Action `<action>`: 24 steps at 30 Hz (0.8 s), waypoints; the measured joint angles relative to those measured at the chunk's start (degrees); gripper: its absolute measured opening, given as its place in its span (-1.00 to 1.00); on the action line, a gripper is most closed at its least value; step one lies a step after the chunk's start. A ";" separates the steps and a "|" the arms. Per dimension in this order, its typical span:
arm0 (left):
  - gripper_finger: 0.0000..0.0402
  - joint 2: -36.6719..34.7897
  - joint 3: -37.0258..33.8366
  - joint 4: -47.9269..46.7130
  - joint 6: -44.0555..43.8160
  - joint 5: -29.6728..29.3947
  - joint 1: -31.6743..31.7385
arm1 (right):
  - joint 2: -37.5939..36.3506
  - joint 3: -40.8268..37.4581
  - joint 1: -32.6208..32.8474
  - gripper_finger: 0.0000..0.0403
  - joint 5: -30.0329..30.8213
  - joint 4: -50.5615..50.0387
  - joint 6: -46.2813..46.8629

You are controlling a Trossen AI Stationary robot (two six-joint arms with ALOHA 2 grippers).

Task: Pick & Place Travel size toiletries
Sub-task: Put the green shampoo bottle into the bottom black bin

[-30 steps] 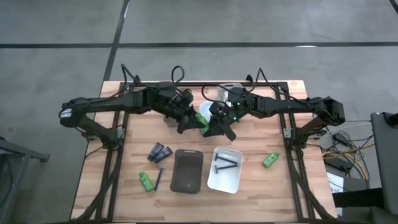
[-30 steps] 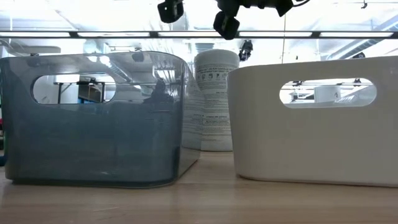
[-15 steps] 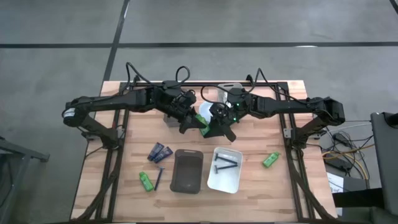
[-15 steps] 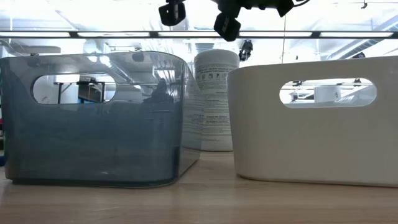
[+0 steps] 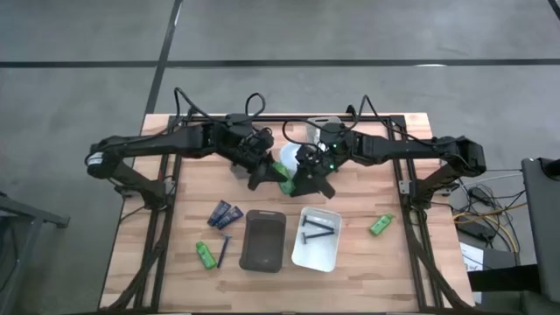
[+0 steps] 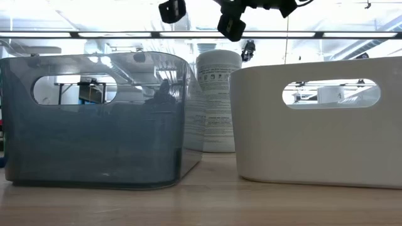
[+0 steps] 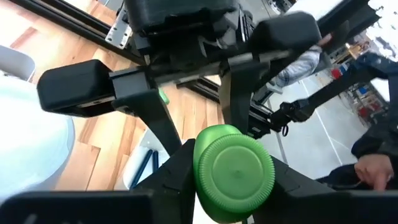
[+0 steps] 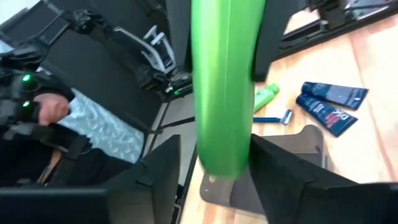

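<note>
Green bottle (image 5: 285, 170) held in mid-air just behind the grey tray (image 5: 263, 240) | left gripper (image 7: 233, 171) fingers clamp its sides, end facing that wrist | right gripper (image 8: 214, 165) fingers sit either side of it, contact unclear | white tray (image 5: 317, 238) beside the grey tray

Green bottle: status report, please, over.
Left gripper shut on green bottle, mid-air. Right gripper at same bottle. Nothing in the way.

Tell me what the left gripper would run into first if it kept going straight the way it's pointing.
Most likely the right gripper, right ahead across the green bottle that sits between the left gripper fingers. Depth is hard to judge.
</note>
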 joint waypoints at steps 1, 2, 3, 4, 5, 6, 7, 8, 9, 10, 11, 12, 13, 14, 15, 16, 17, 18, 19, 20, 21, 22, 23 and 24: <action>-0.45 -0.35 0.00 -0.95 0.89 -0.04 -0.20 | -0.10 0.00 -0.10 -0.08 -0.53 -0.14 -0.08; -0.45 -0.65 -0.01 -1.90 1.73 -0.01 -0.49 | -0.26 0.00 -0.10 -0.03 -0.85 -0.31 -0.08; -0.45 -1.05 -0.13 -2.68 2.70 -0.03 -0.88 | -0.60 0.00 -0.17 0.01 -0.99 -0.64 -0.12; -0.45 -1.28 -0.22 -3.37 3.90 -0.05 -1.29 | -1.05 0.00 -0.31 0.05 -1.03 -1.39 -0.34; -0.45 -1.42 -0.27 -4.03 5.43 -0.09 -1.85 | -1.58 0.00 -0.50 0.09 -1.09 -2.06 -0.89; -0.45 -1.53 -0.28 -4.60 6.96 -0.13 -2.53 | -2.20 -0.08 -0.66 0.12 -1.06 -2.64 -1.67; -0.45 -1.53 -0.31 -5.14 8.74 -0.13 -3.30 | -2.85 -0.34 -0.84 0.15 -0.97 -3.48 -2.59; -0.45 -1.53 -0.31 -5.42 10.71 -0.12 -4.07 | -3.48 -0.52 -0.95 0.18 -0.69 -4.68 -3.41; -0.45 -1.53 -0.33 -5.61 12.82 -0.29 -5.02 | -4.19 -0.70 -1.19 0.21 -0.45 -5.54 -4.04; -0.45 -1.53 -0.37 -5.76 14.85 -0.90 -5.93 | -4.80 -0.91 -1.27 0.23 -0.14 -6.34 -4.24; -0.45 -1.55 -0.37 -6.10 16.78 -1.50 -6.83 | -5.43 -1.10 -1.35 0.25 0.24 -6.99 -4.32; -0.45 -1.58 -0.37 -6.53 18.73 -2.84 -7.75 | -6.28 -1.41 -1.44 0.27 1.03 -7.44 -4.30; -0.45 -1.58 -0.39 -6.95 20.35 -4.27 -8.63 | -7.13 -1.81 -1.48 0.29 1.57 -8.04 -4.32; -0.45 -1.58 -0.39 -7.35 21.60 -5.44 -9.47 | -7.92 -2.15 -1.46 0.30 2.41 -8.38 -4.33; -0.45 -1.58 -0.39 -7.91 22.50 -6.76 -10.16 | -8.81 -2.66 -1.46 0.32 3.19 -8.35 -4.32; -0.45 -1.58 -0.42 -8.45 23.05 -7.54 -10.77 | -9.64 -3.33 -1.46 0.33 4.02 -8.52 -4.30; -0.45 -1.58 -0.44 -8.61 23.35 -8.12 -11.30 | -10.54 -3.98 -1.46 0.34 4.65 -8.71 -4.25; -0.45 -1.58 -0.44 -8.68 23.43 -8.60 -11.72 | -11.49 -4.72 -1.46 0.35 5.67 -8.74 -4.19; -0.45 -1.58 -0.44 -9.24 23.45 -8.81 -12.14 | -12.43 -5.42 -1.46 0.35 6.63 -8.72 -4.08; -0.45 -1.60 -0.44 -9.89 23.44 -9.40 -12.57 | -13.47 -6.09 -1.46 0.36 7.43 -8.74 -3.81; -0.45 -1.60 -0.44 -10.26 23.49 -9.85 -12.96 | -14.39 -6.78 -1.46 0.36 8.17 -8.94 -3.33; -0.45 -1.60 -0.44 -10.71 23.49 -10.23 -13.31 | -15.35 -7.35 -1.46 0.37 9.20 -8.69 -2.90; -0.45 -1.60 -0.44 -11.37 23.48 -10.62 -13.68 | -16.31 -7.98 -1.46 0.37 10.15 -8.66 -2.64; -0.45 -1.60 -0.44 -11.81 23.49 -11.10 -14.07 | -17.16 -8.63 -1.46 0.37 10.83 -8.75 -2.21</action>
